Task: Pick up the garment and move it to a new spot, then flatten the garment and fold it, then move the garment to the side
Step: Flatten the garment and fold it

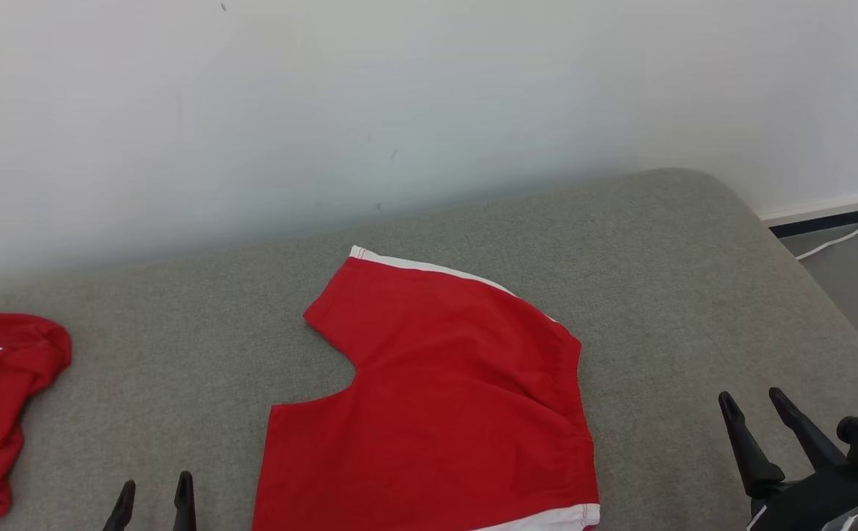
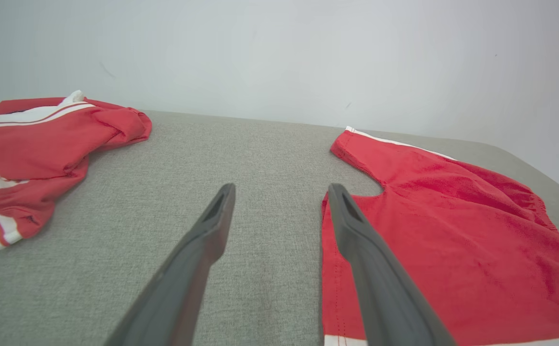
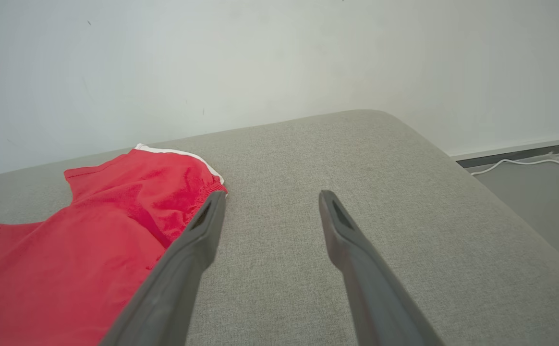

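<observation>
The red garment [image 1: 444, 398], a pair of shorts with white side stripes, lies spread on the grey cushion [image 1: 657, 280], low in the middle of the head view. Its waistband [image 1: 575, 383] faces 3 o'clock. One leg [image 1: 370, 295] reaches toward 11 o'clock and the other leg [image 1: 304, 472] toward 7 o'clock, with the crotch notch [image 1: 349, 377] between them at 9 o'clock. A shallow ridge of cloth rises near the waistband; the rest looks smooth.

With the cloth flat and unheld, the step in hand is probably the fold. The left gripper [image 1: 156, 479] sits at 8 o'clock from the garment, just beside the near leg's hem, jaws wide and empty. The right gripper [image 1: 751, 394] sits at 4 o'clock, apart from the waistband, also wide and empty.

To fold well, press out the ridge first. Then each gripper should pinch one end of the same striped edge, the left at the hem corner and the right at the waistband corner, catching both layers. Lift low and carry both ends across together, so stripe lands on stripe.

A second, crumpled garment [image 1: 1, 383] lies well apart at 9 o'clock; keep the fold away from it.
</observation>
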{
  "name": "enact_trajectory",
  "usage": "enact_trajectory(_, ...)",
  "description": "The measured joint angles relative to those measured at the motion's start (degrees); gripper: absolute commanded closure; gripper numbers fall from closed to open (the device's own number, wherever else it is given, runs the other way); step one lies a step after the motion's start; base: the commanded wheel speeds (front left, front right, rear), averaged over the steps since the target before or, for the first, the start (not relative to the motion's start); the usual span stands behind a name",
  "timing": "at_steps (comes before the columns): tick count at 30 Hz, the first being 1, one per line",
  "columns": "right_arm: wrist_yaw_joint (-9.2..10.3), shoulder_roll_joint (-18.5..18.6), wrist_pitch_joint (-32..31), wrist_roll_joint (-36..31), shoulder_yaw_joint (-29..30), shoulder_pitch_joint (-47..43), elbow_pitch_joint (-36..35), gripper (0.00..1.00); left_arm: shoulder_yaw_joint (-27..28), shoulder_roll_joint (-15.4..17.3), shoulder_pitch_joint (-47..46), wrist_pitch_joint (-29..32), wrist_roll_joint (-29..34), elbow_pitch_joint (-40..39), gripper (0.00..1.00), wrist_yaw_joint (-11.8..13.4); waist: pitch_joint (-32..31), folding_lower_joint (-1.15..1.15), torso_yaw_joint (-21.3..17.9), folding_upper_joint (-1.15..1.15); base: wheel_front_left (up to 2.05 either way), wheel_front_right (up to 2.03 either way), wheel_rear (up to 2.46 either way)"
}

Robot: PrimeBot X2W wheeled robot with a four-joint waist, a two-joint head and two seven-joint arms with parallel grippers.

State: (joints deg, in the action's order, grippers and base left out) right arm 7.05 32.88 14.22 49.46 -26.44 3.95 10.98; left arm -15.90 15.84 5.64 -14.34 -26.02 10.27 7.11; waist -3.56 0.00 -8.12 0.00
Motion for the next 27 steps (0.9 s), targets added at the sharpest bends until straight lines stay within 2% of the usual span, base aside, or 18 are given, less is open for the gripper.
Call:
enact_trajectory(10,0.01,-0.8,0.0,-2.0,1.0,-1.5,-1.5,0.0,0.3,-1.3,1.3,1.0,4.1,-1.6,0.0,0.0,-0.6,0.0,0.7,0.0,0.0,0.0,0.0)
enact_trajectory(17,0.04,-1.1,0.0,-3.2,2.2,-2.4,-1.9,0.0,3.9,-3.2,2.3,1.9,5.6,-2.1,0.0,0.0,-0.8,0.0,1.2,0.0,0.0,0.0,0.0)
enact_trajectory(27,0.07,-1.9,0.0,-4.3,3.4,-3.2,-2.1,0.0,4.6,-4.3,3.7,3.8,7.6,-4.1,0.0,0.0,-0.9,0.0,1.3,0.0,0.0,0.0,0.0)
